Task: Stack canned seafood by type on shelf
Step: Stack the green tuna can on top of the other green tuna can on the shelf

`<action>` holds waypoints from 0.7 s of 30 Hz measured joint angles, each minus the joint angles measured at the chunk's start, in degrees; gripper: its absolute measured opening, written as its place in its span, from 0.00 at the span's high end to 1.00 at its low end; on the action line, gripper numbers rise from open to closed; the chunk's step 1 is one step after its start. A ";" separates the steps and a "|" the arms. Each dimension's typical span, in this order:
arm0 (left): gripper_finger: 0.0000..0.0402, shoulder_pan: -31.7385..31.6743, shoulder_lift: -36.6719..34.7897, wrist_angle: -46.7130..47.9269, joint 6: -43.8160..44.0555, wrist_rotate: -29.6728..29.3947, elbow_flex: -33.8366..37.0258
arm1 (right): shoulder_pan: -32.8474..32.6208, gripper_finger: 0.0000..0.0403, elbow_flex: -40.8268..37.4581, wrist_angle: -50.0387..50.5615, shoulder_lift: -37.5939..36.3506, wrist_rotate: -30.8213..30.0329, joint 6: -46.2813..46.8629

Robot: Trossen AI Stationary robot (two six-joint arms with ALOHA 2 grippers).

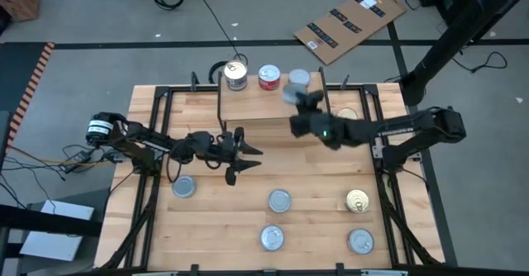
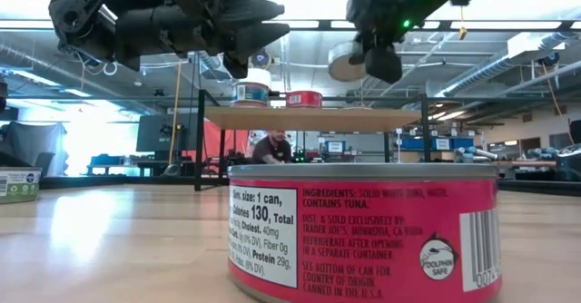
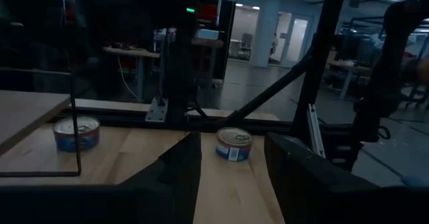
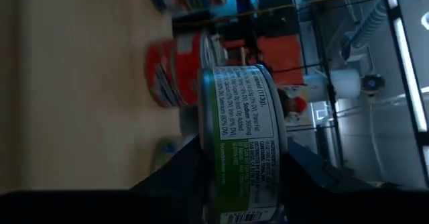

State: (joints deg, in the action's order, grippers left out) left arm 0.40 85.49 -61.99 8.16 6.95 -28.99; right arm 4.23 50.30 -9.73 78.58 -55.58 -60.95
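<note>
The shelf is a small light-wood board on black wire legs at the table's far middle. On it stand a blue-labelled tin and a red tin. My right gripper is shut on a green-labelled silver tin, which it holds above the shelf's right end. My left gripper is open and empty above the table, near the shelf's front left. Several more tins lie on the table, among them a gold-topped one. My right gripper pinches the green-labelled tin between its two fingers, which appear to lie on the tin's two flat ends. The fingers come level from the table's right side. The tin is lifted clear above the shelf and is a little tilted.
Silver-topped tins lie on the table at the left, in the middle and near the front. A red-labelled tin stands right before the low camera. Black frame rails run along the table's sides.
</note>
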 joint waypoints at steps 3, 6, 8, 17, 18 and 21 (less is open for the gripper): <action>0.58 0.00 0.00 0.05 -0.13 -0.26 0.00 | 5.27 0.64 0.04 -1.69 0.94 3.77 -4.45; 0.58 0.00 0.00 0.06 -0.22 -0.50 0.00 | 9.93 0.64 0.02 -1.49 1.85 6.61 -6.38; 0.58 0.00 0.02 0.17 -0.24 -0.50 0.00 | 12.65 0.64 0.02 -0.94 2.20 8.76 -6.69; 0.58 0.00 0.04 0.48 -0.35 -0.89 0.00 | 19.02 0.64 0.02 -1.73 4.44 13.51 -7.09; 0.58 0.00 0.04 0.50 -0.35 -0.89 0.00 | 19.56 0.64 0.02 -1.71 4.92 13.70 -7.12; 0.58 0.00 0.04 0.52 -0.35 -0.89 0.00 | 20.73 0.61 0.21 -2.49 6.39 13.28 -7.13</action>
State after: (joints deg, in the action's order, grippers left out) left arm 0.40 85.54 -61.47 7.81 6.07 -28.99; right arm 24.96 50.52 -12.22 84.97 -42.30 -68.08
